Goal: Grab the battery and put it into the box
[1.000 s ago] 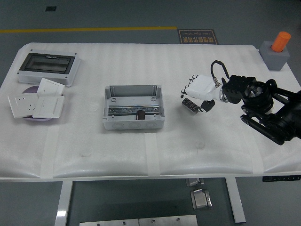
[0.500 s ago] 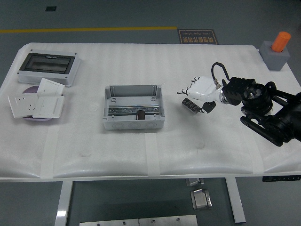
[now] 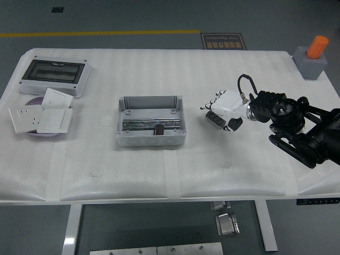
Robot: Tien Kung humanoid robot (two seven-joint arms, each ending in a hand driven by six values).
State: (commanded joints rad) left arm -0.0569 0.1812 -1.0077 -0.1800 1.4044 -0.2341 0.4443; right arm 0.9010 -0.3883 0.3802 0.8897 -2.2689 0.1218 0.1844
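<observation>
Right hand (image 3: 223, 106) positioned right of the box (image 3: 151, 121), well apart from it, white fingers (image 3: 211, 103) curled down over the battery (image 3: 214, 119) and spread open around it just above the table (image 3: 159, 69). Battery dark, cylindrical, partly hidden under the palm. Box open-topped, grey, near table centre. Orange cylinder (image 3: 317, 47) at far right corner.

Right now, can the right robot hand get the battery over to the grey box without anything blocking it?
Probably yes. The right robot hand is at the battery, though a firm grasp isn't clear. Only bare table lies between it and the open-topped grey box to its left.
</observation>
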